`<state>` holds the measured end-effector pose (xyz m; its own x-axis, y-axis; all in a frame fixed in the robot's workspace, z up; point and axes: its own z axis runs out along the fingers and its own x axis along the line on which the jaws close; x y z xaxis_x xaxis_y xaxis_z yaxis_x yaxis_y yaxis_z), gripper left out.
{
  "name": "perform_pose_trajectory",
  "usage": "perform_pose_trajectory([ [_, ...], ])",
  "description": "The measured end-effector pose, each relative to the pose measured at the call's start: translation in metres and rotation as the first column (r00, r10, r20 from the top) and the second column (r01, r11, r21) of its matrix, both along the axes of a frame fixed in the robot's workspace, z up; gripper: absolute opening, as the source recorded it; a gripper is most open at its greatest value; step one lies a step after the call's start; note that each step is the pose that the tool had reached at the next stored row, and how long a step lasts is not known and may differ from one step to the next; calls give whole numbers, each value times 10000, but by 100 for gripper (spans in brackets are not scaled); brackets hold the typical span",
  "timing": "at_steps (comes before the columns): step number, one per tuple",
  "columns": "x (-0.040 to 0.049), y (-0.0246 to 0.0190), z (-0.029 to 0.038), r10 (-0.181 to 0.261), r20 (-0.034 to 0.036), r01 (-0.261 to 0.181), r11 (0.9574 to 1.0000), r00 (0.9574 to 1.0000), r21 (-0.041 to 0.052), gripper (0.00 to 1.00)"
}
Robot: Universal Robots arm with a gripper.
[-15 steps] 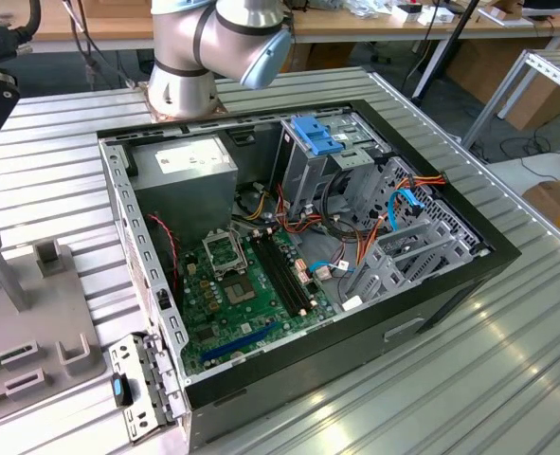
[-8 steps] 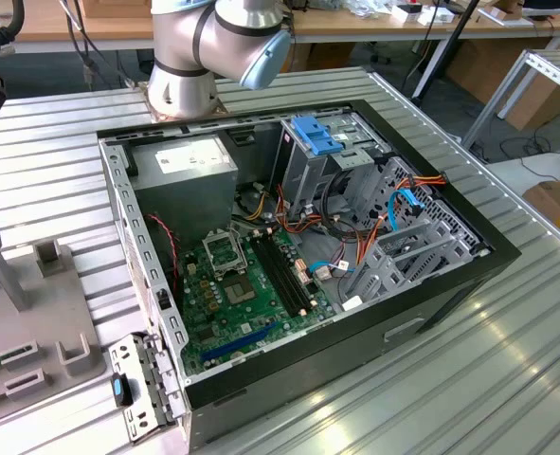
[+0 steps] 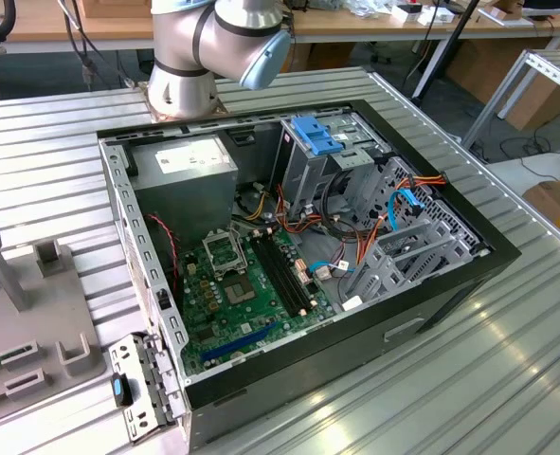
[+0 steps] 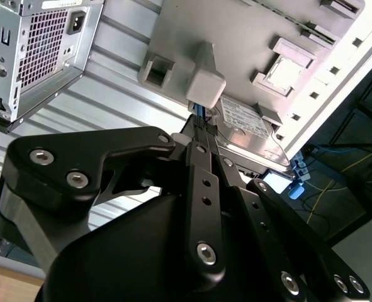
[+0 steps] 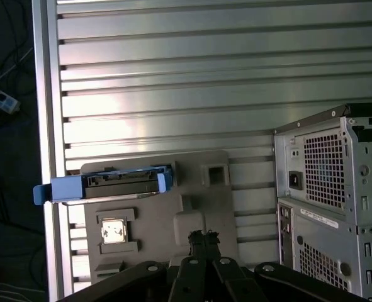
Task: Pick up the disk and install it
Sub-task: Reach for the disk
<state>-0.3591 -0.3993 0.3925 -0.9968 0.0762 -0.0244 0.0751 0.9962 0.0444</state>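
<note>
The disk (image 5: 104, 184) sits in its blue carrier along one edge of a grey tray (image 5: 148, 207). One blue end reaches out past the tray's rim towards the table's edge. In the second wrist view its silver face and white label (image 4: 243, 121) show just beyond the fingers. The gripper (image 5: 202, 238) hangs over the same tray, its two black fingers (image 4: 204, 163) drawn together with nothing between them. The tips are near a raised block (image 4: 206, 83) on the tray, beside the disk but apart from it. The tray lies on a ribbed metal table (image 5: 173, 75), with the back of the computer case (image 5: 330, 195) close by. In the exterior view the case (image 3: 450, 275) lies open, showing the motherboard (image 3: 242, 284), the power supply (image 3: 189, 166) and a cage (image 3: 313, 137) with a blue top. The arm's base (image 3: 189, 57) stands behind the case.
</note>
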Motion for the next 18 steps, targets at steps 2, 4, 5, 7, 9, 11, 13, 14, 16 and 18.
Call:
perform_pose_trajectory([
  [2, -1, 0, 0, 0, 0, 0, 10000, 10000, -1, 11],
  [4, -1, 0, 0, 0, 0, 0, 10000, 10000, 0, 11],
  [5, -2, 0, 0, 0, 0, 0, 10000, 10000, 0, 11],
  [7, -3, 0, 0, 0, 0, 0, 10000, 10000, 0, 11],
  [9, -3, 0, 0, 0, 0, 0, 10000, 10000, 0, 11],
  [11, -25, 0, 0, -2, 0, 2, 10000, 10000, 0, 11],
  [13, -212, 0, 0, 0, 0, 0, 10000, 10000, 0, 11],
  [14, -245, 0, 0, 0, -1, 0, 10000, 10000, -1, 11],
  [16, -330, 0, -2, 1, 1, -1, 10000, 10000, 0, 11],
  [18, -356, 0, -1, 1, 0, -1, 10000, 10000, 0, 11],
])
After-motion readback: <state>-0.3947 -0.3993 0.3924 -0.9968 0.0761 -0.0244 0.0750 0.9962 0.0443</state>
